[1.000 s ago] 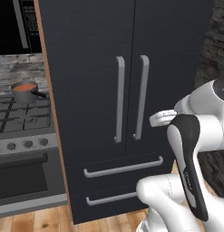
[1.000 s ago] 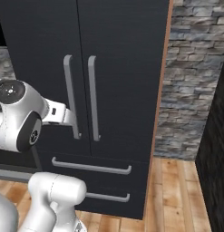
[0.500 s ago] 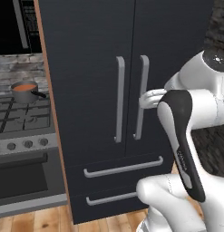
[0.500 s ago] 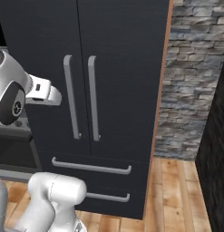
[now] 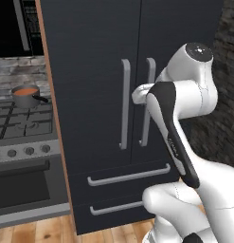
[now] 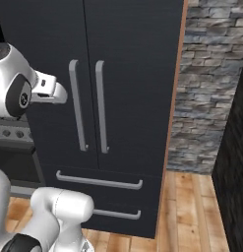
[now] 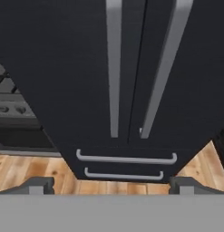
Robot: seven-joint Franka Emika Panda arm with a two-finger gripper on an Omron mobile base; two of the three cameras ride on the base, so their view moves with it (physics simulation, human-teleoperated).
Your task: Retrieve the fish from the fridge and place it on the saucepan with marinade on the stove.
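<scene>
The fridge [image 5: 94, 57] stands tall and black with both doors shut, so the fish is hidden. Its two long grey handles [image 5: 125, 104] run down the middle. My gripper [image 7: 111, 185] is open, with its fingertips [image 7: 38, 185] far apart and nothing between them. It faces the doors from a short way off. My hand [image 5: 139, 95] hangs in front of the handles at about mid height and touches neither. To the left, the saucepan [image 5: 24, 97] with orange-red marinade [image 5: 26, 90] sits on the stove [image 5: 23, 128] at the back.
Two drawers with grey bar handles [image 6: 98, 180] sit below the fridge doors. A black microwave [image 5: 14, 23] hangs above the stove. A stone wall [image 6: 206, 98] and a dark cabinet side [image 6: 236, 172] stand to the right. A wooden floor [image 6: 192, 206] lies in front.
My arm has risen and swung the hand up and left, from beside the right door to in front of the handles. The doors stay shut and the gripper stays open.
</scene>
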